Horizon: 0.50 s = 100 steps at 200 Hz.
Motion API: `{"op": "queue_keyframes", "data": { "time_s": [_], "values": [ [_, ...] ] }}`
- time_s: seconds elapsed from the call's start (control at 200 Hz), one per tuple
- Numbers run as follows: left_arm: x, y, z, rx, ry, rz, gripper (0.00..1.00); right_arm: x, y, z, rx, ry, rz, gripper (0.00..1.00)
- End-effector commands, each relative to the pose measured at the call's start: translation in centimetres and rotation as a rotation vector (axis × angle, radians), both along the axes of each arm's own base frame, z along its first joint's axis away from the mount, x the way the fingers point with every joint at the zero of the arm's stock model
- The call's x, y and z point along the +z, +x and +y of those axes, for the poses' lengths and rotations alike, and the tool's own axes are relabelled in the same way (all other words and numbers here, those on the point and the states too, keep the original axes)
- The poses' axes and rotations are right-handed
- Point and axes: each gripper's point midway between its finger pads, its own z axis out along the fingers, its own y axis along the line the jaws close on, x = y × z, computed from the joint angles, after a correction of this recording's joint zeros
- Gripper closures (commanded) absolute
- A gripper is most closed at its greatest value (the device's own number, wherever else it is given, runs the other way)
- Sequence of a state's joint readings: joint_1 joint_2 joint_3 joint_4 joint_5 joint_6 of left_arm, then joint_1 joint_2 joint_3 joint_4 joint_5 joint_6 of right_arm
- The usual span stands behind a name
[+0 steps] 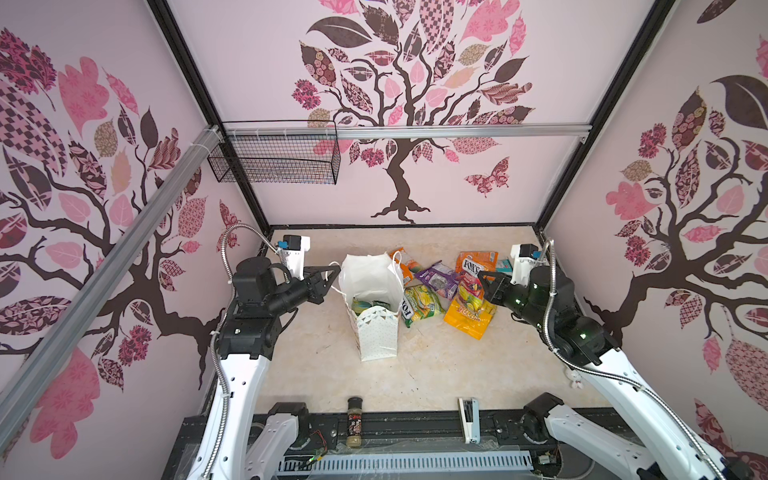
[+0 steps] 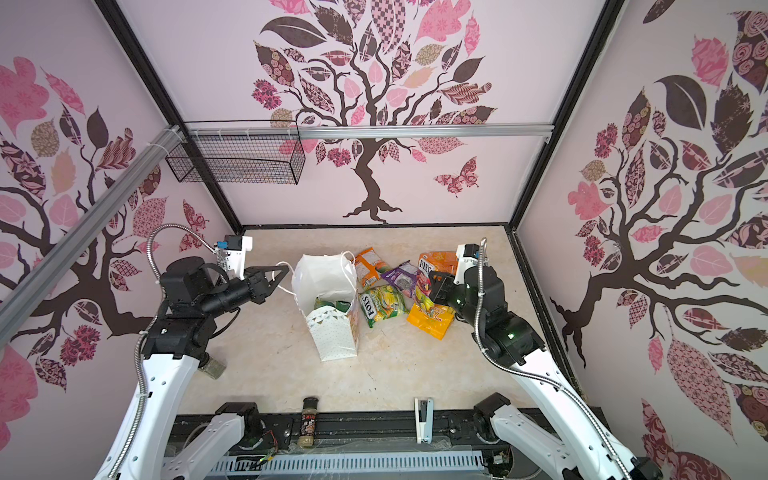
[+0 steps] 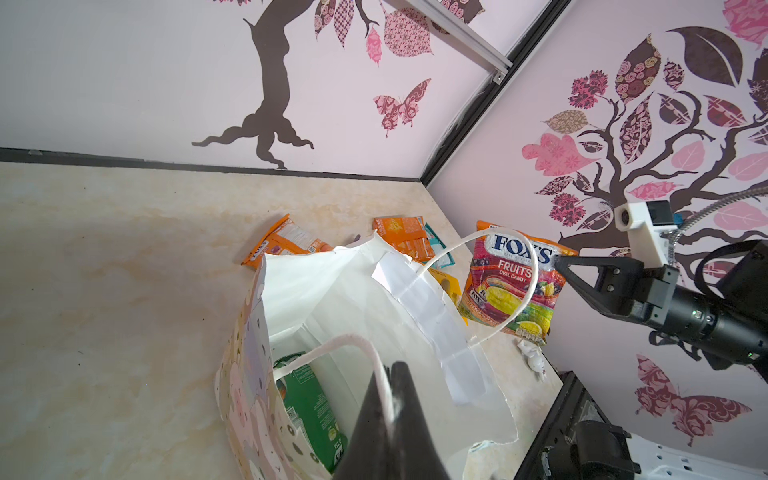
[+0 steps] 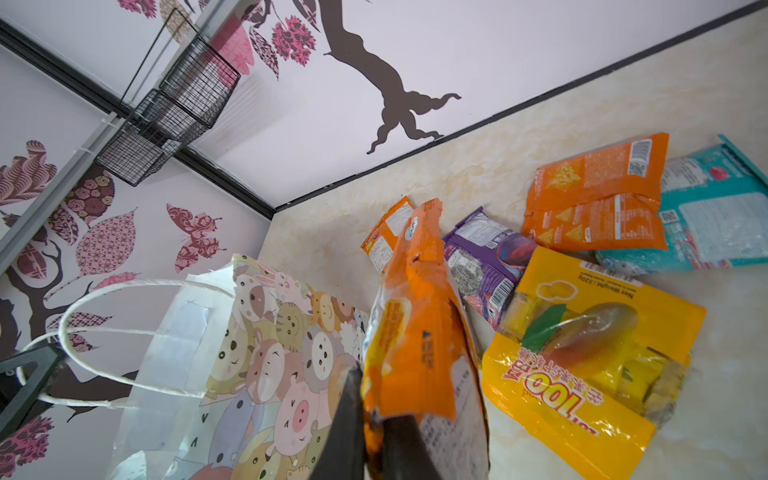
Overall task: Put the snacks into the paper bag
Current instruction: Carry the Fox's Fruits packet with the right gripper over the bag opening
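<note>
The white paper bag [image 1: 376,286] stands open at mid-table, with a green packet [image 3: 307,399] inside. My left gripper [image 1: 335,270] [image 3: 392,374] is shut on one cord handle [image 3: 345,343], at the bag's left. My right gripper [image 1: 483,277] [image 4: 370,399] is shut on an orange FOX'S fruit packet [image 3: 515,282] [image 4: 415,324], held upright above the table to the right of the bag. On the table lie more snacks: a green-yellow FOX'S packet [image 1: 424,305], a purple one [image 4: 482,257], a yellow one [image 4: 590,345], two orange ones [image 4: 598,199] [image 1: 405,262] and a teal one [image 4: 715,216].
A dark-capped spice jar [image 1: 354,422] and a white stapler [image 1: 468,419] lie at the table's front edge. A black wire basket [image 1: 274,153] hangs on the back wall's rail. Walls close in the table on three sides.
</note>
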State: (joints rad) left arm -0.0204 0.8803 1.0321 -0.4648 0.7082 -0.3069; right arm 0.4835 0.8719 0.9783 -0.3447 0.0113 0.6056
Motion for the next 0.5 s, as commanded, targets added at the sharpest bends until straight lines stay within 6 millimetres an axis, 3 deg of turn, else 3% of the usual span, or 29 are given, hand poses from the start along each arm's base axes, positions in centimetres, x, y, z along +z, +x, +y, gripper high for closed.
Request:
{"op": "queue_keyframes", "data": {
  "time_s": [0.0,0.225,0.495],
  "values": [
    [-0.1,-0.3,-0.3,-0.018,0.004,-0.025,0.94,6.2,0.7,0.9,0.005,0.035,-0.156,1.0],
    [0.0,-0.4,0.0,0.001,0.015,-0.036,0.94,11.4,1.4,3.1,0.012,0.029,-0.272,1.0],
    [0.0,-0.2,0.3,0.023,0.019,-0.04,0.94,15.3,1.7,7.2,0.025,-0.029,-0.381,1.0]
  ]
}}
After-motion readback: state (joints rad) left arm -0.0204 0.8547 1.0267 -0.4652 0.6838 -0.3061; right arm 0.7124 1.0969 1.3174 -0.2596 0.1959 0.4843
